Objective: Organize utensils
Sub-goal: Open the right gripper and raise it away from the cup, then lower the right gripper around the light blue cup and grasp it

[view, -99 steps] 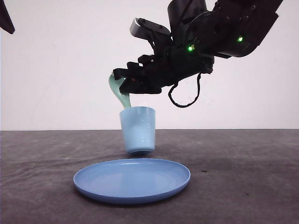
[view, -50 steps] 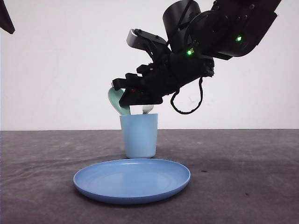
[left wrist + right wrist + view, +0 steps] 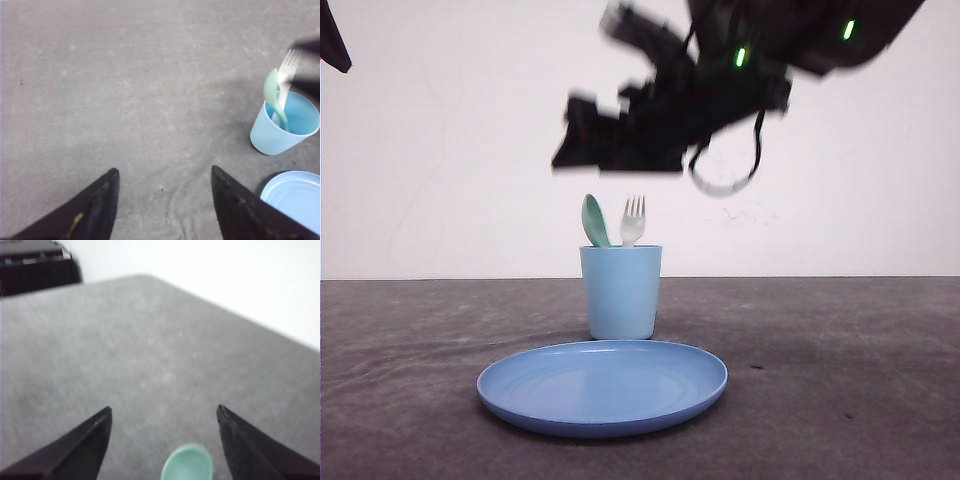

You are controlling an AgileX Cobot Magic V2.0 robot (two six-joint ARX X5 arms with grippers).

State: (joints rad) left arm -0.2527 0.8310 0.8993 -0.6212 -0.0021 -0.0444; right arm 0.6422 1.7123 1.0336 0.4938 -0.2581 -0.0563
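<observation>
Utensils are standing together inside the light blue cup (image 3: 620,292): the mint-green spoon (image 3: 594,221) is leaning bowl-up on the robot's left side of the rim, and the white fork (image 3: 633,220) is rising tines-up just beside it, the two close but their heads not touching in the front view. The cup is sitting upright on the grey counter (image 3: 840,380), just behind the blue plate (image 3: 603,386), whose far rim is lying close in front of the cup's base. Bare counter is spreading wide to both sides of cup and plate.

Above, the right end effector (image 3: 582,135) is hanging blurred, clear of the utensil tops, with open air between it and the fork tines. The right wrist view is showing its two dark fingers (image 3: 82,442) spread apart with nothing between them, and the round spoon bowl (image 3: 187,463) lying below the gap.

The left wrist view is adding the cup's inside: the spoon (image 3: 274,97) handle curving down to the bottom and the fork (image 3: 286,67) stem crossing behind it. The left end effector (image 3: 165,182) is also standing apart and empty over bare counter, well away from the cup (image 3: 283,126) and the plate's edge (image 3: 295,200).
</observation>
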